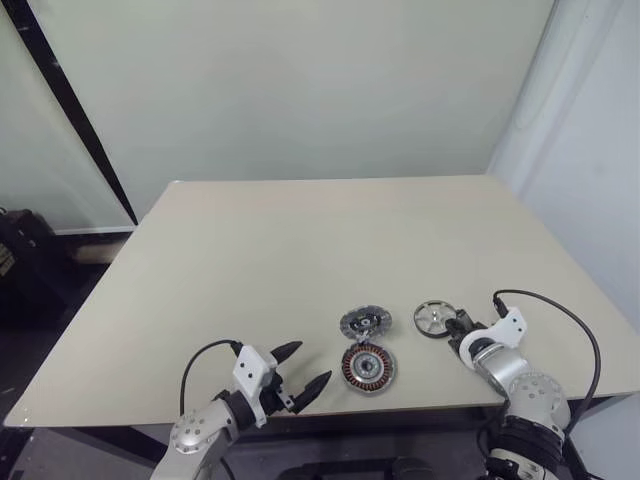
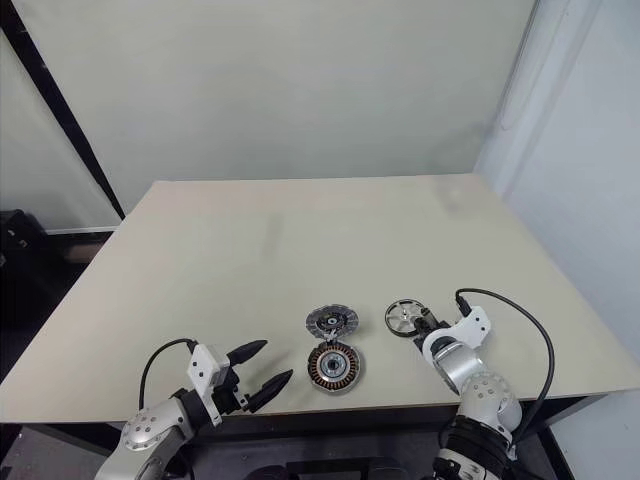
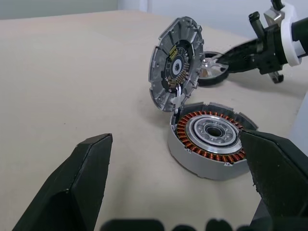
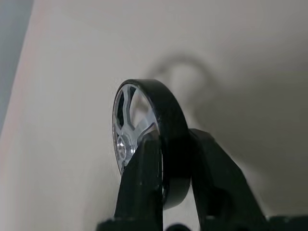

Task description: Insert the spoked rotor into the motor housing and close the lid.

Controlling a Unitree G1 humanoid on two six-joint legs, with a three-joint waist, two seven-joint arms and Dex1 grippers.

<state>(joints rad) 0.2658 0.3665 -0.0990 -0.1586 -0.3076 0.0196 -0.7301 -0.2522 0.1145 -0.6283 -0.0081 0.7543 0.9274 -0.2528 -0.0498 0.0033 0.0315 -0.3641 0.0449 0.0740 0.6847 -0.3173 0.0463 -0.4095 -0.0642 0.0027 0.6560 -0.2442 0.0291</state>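
The spoked rotor (image 1: 434, 318) lies near the table's front right, silver spokes inside a dark rim (image 4: 130, 120). My right gripper (image 4: 166, 139) is shut on its rim, one finger on each side. The motor housing (image 1: 367, 368), with its copper windings facing up (image 3: 211, 137), sits near the front edge. The lid (image 3: 175, 70), grey and ribbed, stands tilted up at the housing's far side, joined at its lower edge. My left gripper (image 1: 300, 372) hangs open just left of the housing, apart from it.
The beige table (image 1: 300, 250) runs wide behind the parts. Its front edge lies close under both grippers. A black cable (image 1: 560, 310) loops off my right wrist.
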